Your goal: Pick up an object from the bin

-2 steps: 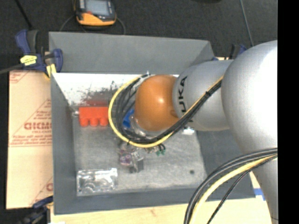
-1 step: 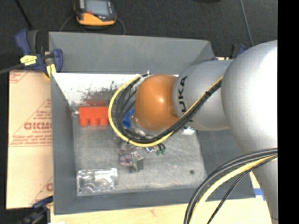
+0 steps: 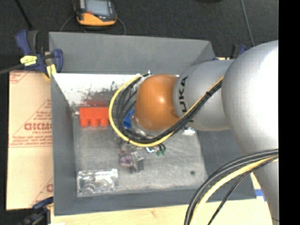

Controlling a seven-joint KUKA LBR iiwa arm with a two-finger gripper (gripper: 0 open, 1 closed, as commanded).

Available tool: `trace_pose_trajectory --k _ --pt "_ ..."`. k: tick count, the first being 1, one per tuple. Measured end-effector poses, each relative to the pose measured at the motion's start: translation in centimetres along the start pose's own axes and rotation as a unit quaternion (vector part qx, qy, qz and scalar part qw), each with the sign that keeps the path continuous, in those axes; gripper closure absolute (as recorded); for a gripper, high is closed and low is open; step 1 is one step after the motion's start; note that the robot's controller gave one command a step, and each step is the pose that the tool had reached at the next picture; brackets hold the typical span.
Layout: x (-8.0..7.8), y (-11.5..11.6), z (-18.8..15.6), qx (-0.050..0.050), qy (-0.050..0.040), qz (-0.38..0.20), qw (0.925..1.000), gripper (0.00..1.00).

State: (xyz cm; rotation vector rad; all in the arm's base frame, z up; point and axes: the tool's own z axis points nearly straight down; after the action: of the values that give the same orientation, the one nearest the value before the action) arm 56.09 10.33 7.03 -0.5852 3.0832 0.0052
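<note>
My gripper [image 3: 133,162] reaches down into the middle of the bin, just below the arm's orange cover. A small purple thing [image 3: 125,160] lies right against its left side, too small to make out its shape. An orange block [image 3: 93,117] with studs along its lower edge lies to the upper left of the gripper, apart from it. A clear plastic packet [image 3: 97,180] lies flat near the bin's front left corner, below and left of the gripper.
A blue thing [image 3: 127,121] shows partly under the arm's cables. A small green bit [image 3: 161,150] lies just right of the gripper. The arm and its cables cover the bin's upper right part.
</note>
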Motion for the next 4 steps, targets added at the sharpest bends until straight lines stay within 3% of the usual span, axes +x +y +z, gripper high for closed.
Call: trace_pose_trajectory --k 1,2,3,4 --pt "0.8 -0.8 0.0 0.001 0.0027 -0.181 0.9835 0.0" --pt "0.7 -0.8 -0.1 0.001 0.0018 -0.178 0.984 0.0" --pt "0.7 -0.8 -0.1 0.0 0.0018 -0.177 0.9842 1.0" --pt "0.5 -0.9 -4.6 0.003 -0.0018 -0.172 0.985 1.0"
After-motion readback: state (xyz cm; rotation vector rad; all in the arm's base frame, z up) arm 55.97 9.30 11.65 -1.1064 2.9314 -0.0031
